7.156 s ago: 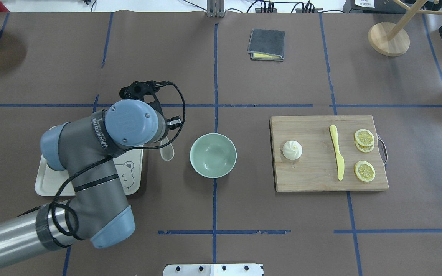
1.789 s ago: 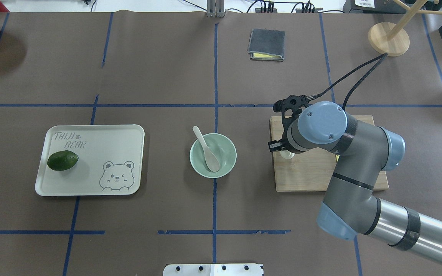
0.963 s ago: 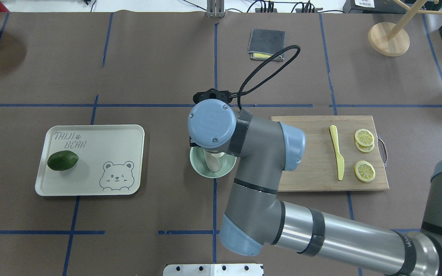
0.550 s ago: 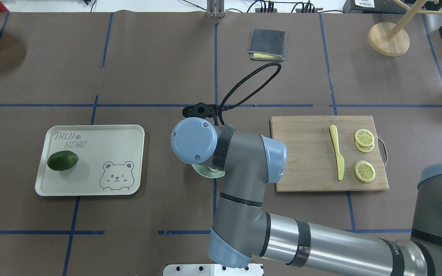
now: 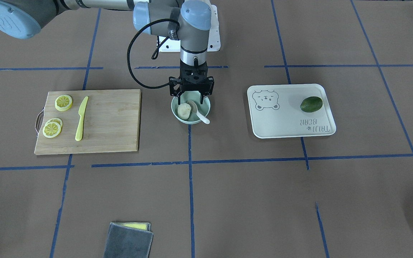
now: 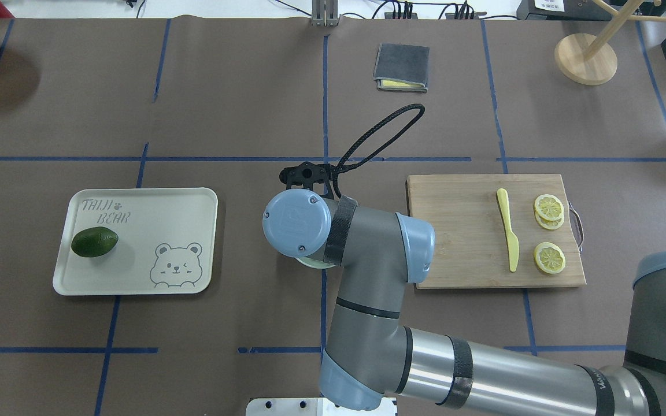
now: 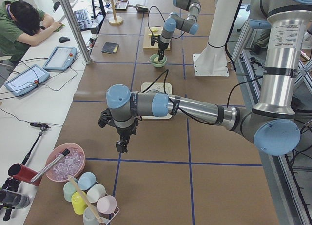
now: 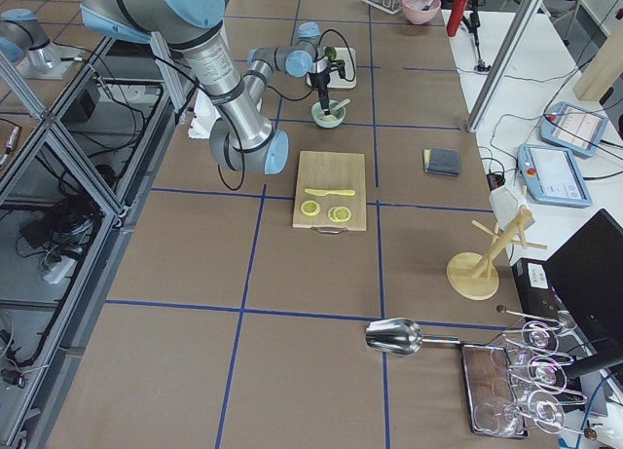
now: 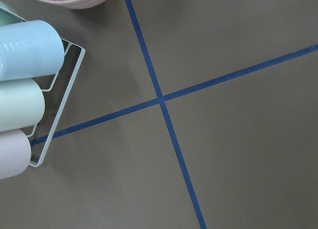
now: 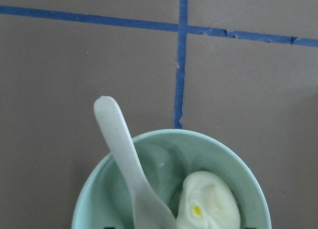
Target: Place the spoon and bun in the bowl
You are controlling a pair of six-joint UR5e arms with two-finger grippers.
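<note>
- The bowl (image 5: 186, 122): pale mint green, round, plain smooth sides, upright around mid-tabletop in the front-facing view. Both other items are inside it.
- The bun (image 5: 184, 111): small white steamed one with a swirly pleated top, on the bowl's 9 o'clock side in that view, right up against the spoon.
- The spoon (image 5: 200, 115): off-white plastic with a speckled look. The scoop is down in the bowl, and the handle leans on the rim, poking out past it at roughly 4 o'clock.
</note>
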